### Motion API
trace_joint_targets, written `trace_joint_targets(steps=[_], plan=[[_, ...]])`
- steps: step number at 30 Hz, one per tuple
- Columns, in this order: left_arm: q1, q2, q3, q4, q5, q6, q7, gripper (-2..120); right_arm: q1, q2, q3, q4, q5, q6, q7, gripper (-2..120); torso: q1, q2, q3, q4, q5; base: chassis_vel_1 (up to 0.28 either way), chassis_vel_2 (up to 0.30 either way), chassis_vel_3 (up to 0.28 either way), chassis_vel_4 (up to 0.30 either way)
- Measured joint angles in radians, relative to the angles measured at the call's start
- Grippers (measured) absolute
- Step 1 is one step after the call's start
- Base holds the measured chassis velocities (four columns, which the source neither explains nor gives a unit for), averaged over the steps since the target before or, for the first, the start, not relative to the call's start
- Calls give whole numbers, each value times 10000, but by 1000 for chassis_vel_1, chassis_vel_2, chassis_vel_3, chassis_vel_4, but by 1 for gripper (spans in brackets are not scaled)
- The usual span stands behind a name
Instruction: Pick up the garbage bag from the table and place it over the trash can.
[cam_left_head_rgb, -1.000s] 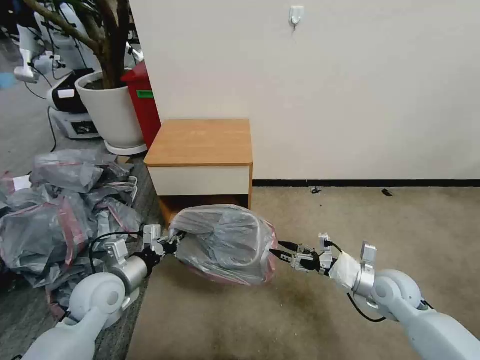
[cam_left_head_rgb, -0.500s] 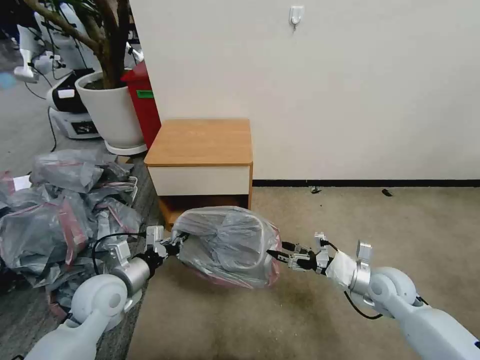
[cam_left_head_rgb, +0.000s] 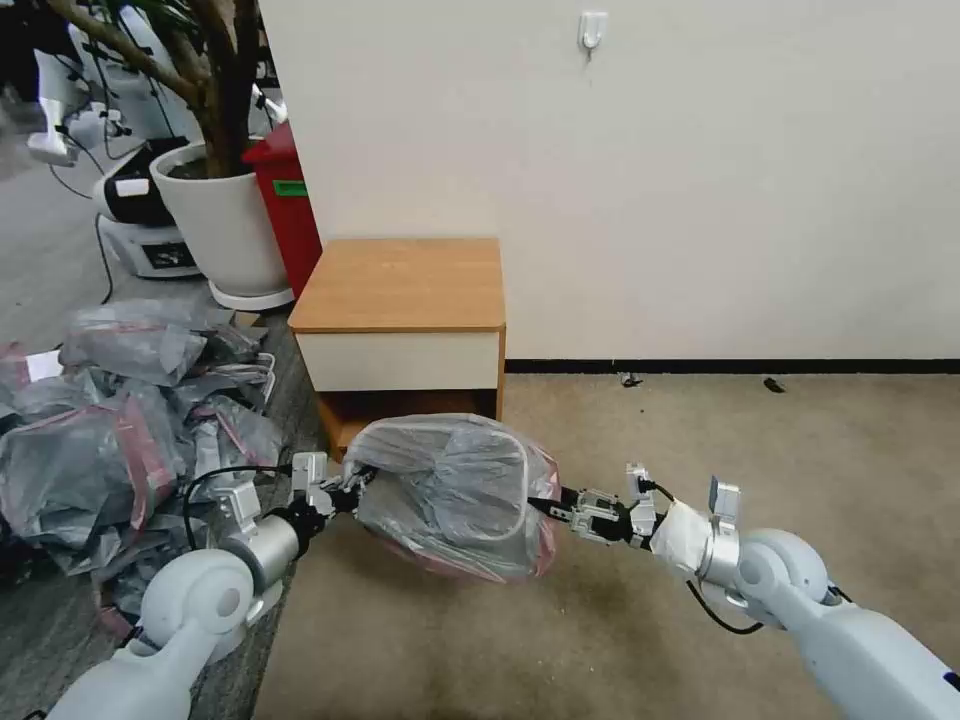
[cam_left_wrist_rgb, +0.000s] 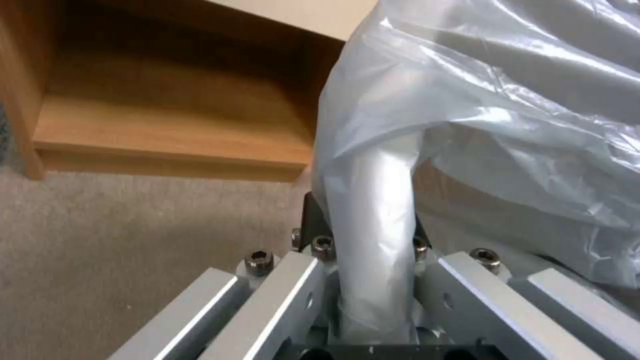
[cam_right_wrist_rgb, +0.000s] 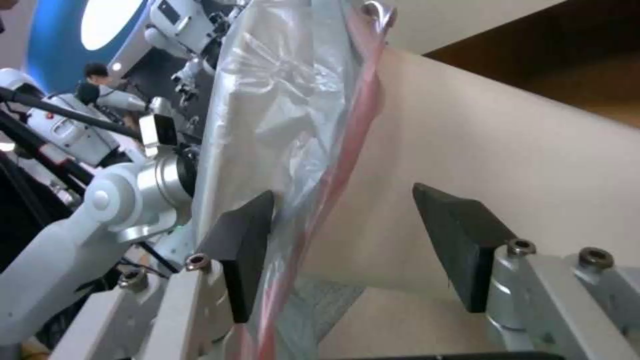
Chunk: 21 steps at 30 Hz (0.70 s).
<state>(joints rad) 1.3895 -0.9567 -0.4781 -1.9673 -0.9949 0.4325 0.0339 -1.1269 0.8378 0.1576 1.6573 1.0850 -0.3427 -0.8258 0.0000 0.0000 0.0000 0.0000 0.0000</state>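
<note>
The garbage bag, thin grey plastic with a pink-red band, is stretched over the cream-white trash can, whose rim shows through it. The can is held tilted above the carpet just in front of the table. My left gripper is shut on the bag-covered rim at the can's left side. At the can's right side my right gripper is open. In the right wrist view the pink band hangs between its black pads, and one pad touches the plastic.
A big heap of grey-and-pink bags covers the floor at the left. Behind it stand a large white plant pot, a red box and another robot's base. Open carpet lies to the right, bounded by the wall.
My right gripper has slid a little to the left, closer against the bag's right side. The bag, the can and my left gripper have barely moved.
</note>
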Motion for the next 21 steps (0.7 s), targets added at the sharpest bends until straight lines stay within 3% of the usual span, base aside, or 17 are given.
trace_joint_targets(steps=[7, 11, 21], plan=[[27, 3, -7, -20, 37, -4, -17, 2, 236, 8, -227, -166, 8, -5, -74, 50, 0, 1, 0, 0, 0, 0, 0, 0, 0], [13, 11, -11, -17, 44, -5, -22, 2, 350, 26, -341, -227, 11, -5, -167, 32, 0, 0, 0, 1, 0, 0, 0, 0, 0], [-114, -9, 112, 53, 64, -6, -31, 2, 465, 45, -395, -304, 3, 42, -327, 0, 0, 0, 0, 0, 0, 0, 0, 0, 0]])
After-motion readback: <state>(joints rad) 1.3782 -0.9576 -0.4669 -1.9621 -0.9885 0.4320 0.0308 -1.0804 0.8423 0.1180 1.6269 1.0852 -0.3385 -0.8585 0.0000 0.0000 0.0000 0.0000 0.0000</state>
